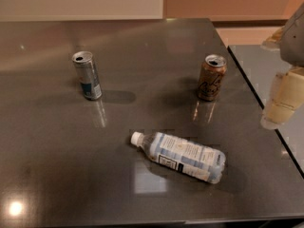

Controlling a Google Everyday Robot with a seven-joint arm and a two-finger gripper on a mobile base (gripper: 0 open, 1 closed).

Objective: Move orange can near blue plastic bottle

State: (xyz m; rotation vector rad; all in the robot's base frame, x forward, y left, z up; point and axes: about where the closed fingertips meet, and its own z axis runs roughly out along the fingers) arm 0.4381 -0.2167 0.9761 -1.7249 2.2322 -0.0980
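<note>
**Camera view: orange can standing toward the right edge, gripper waiting beyond it**

In the camera view, you see the orange can [212,78] upright on the dark table [47,165], toward the right edge and about midway between the far and near edges. Its silver top faces up, so a sideways grasp looks open to you. The blue plastic bottle [183,156] lies on its side near the middle of the near edge. Its white cap points toward the left edge, and it rests flat, probably because it rolls less easily that way. The can and bottle are apart, so the move is not yet done. A silver-and-blue can [87,75] stands toward the left edge, well clear of both.

The gripper [275,113] hangs just past the right edge, beside the orange can and not touching it. It carries nothing. It is released, though the picture's right side cuts it off and its pale form blurs together. The arm above it is mostly out of view.
</note>
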